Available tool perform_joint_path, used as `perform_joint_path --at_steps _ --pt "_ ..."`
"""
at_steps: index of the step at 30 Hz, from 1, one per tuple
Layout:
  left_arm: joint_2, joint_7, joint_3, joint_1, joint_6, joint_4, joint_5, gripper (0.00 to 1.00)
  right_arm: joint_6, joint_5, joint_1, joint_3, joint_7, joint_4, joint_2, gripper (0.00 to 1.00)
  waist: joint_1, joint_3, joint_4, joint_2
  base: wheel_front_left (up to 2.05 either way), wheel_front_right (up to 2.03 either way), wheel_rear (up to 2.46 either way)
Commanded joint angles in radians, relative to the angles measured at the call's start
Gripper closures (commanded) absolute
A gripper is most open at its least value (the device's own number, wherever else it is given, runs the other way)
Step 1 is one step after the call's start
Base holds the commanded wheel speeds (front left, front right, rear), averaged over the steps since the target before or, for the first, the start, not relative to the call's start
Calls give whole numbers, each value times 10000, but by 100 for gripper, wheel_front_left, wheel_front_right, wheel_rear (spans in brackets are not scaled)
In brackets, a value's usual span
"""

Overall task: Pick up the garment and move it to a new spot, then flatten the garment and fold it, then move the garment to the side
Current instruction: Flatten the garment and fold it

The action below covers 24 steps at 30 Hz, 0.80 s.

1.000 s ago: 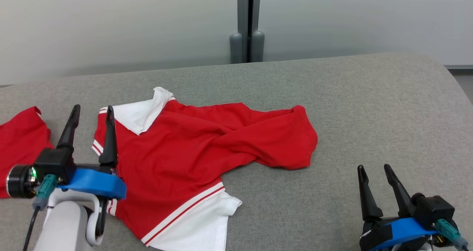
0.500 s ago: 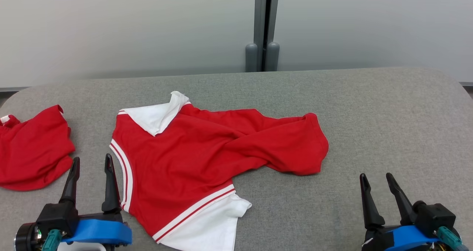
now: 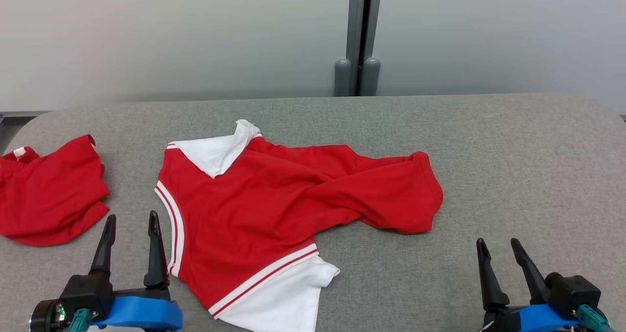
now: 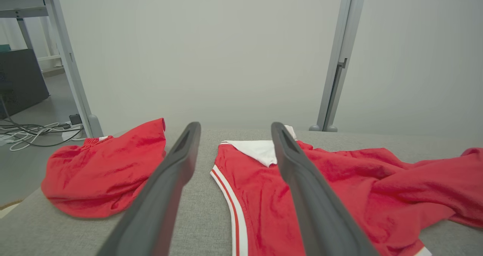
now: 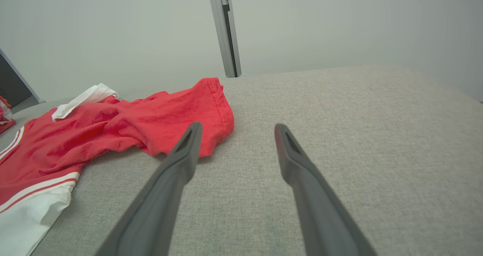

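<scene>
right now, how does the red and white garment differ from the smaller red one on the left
The red and white garment has white panels and stripes; the smaller red garment is nearly all red. The red and white garment spreads across the middle of the grey surface; the smaller red garment sits bunched at its left end and covers less of it. Both lie rumpled.

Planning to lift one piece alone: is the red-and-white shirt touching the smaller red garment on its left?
Apart. The head view shows a strip of bare gray fabric surface between the red-and-white shirt and the smaller red garment.
</scene>
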Motion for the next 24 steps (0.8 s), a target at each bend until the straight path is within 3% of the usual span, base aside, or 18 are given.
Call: perform_joint_path --at_steps 1,13,24 --pt "-22 -30 47 -50 -57 21 60 0 5 -19 -37 -36 -34 60 -23 0 0 -4 12 1 0 0 0" --pt "-267 -30 -117 -453 -265 115 214 0 5 -359 -2233 388 20 1046 -528 0 0 383 424 1 0 0 0" --pt "-397 -30 -540 -972 -368 234 89 0 5 -237 -4387 675 358 4001 -1100 0 0 1115 1156 1 0 0 0"
